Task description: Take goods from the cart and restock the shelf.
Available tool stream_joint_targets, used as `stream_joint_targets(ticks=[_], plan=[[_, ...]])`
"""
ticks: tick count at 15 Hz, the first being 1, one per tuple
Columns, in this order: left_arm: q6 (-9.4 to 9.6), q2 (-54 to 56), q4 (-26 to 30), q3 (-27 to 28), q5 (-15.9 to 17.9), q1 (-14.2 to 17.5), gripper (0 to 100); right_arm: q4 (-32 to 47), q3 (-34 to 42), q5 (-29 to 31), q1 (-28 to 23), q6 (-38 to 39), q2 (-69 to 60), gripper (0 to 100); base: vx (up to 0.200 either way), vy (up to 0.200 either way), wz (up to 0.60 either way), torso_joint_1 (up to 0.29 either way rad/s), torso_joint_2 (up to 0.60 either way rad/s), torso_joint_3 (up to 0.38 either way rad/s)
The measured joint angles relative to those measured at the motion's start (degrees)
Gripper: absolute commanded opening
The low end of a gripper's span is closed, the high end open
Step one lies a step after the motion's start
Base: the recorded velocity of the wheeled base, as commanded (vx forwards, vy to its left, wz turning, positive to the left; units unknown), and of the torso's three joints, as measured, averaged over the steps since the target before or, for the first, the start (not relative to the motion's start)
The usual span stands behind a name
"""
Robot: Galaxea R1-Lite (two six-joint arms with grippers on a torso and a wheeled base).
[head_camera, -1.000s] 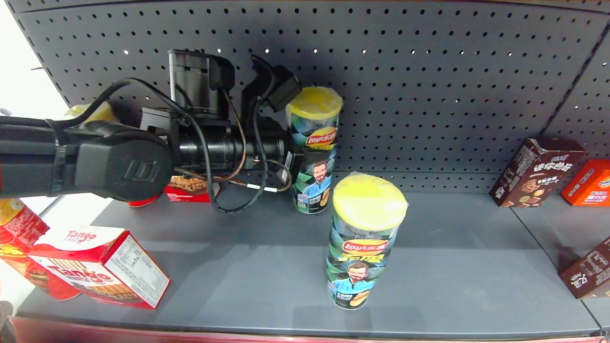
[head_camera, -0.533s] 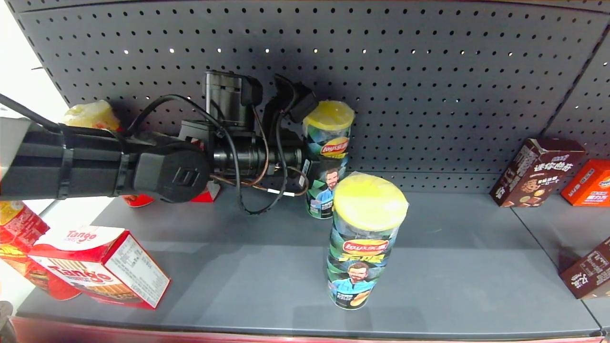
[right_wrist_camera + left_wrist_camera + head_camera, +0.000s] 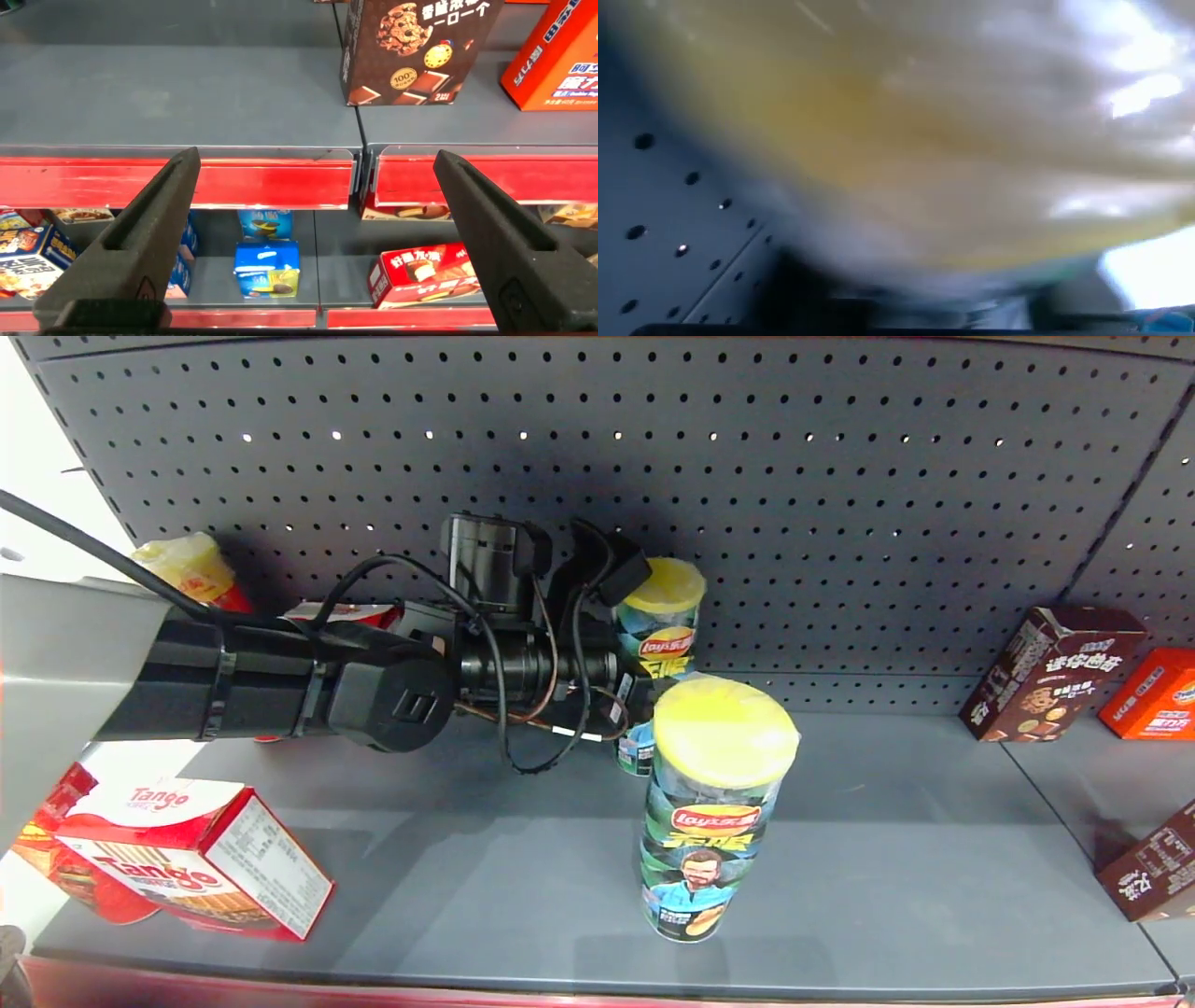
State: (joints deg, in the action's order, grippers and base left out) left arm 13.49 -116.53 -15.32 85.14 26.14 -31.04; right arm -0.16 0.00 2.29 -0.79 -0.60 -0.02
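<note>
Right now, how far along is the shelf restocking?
One chip can already stands on the shelf. The left pincer is opening to let go of a second can near the back wall. The right pincer is open and empty, free for the next item.

You are in a shop: a grey metal shelf (image 3: 887, 821) with a pegboard back (image 3: 840, 476) carries upright chip cans (image 3: 709, 821) and snack boxes (image 3: 1046, 672). Red price rails (image 3: 271, 182) front the lower tiers, which are stocked with packaged biscuits (image 3: 266, 269).
</note>
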Motion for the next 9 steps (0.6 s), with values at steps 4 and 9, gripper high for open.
stream_joint_targets(ticks=[4, 9], plan=[[-0.01, 1.1, 0.0, -1.5, -0.3, 0.2, 100, 0.0, 0.0, 0.0, 0.0, 0.0, 0.0, 100, 0.0, 0.0, 0.0, 0.0, 0.0, 0.0], [0.38, 7.6, -2.1, -9.8, -1.3, 0.6, 100, 0.0, 0.0, 0.0, 0.0, 0.0, 0.0, 100, 0.0, 0.0, 0.0, 0.0, 0.0, 0.0]])
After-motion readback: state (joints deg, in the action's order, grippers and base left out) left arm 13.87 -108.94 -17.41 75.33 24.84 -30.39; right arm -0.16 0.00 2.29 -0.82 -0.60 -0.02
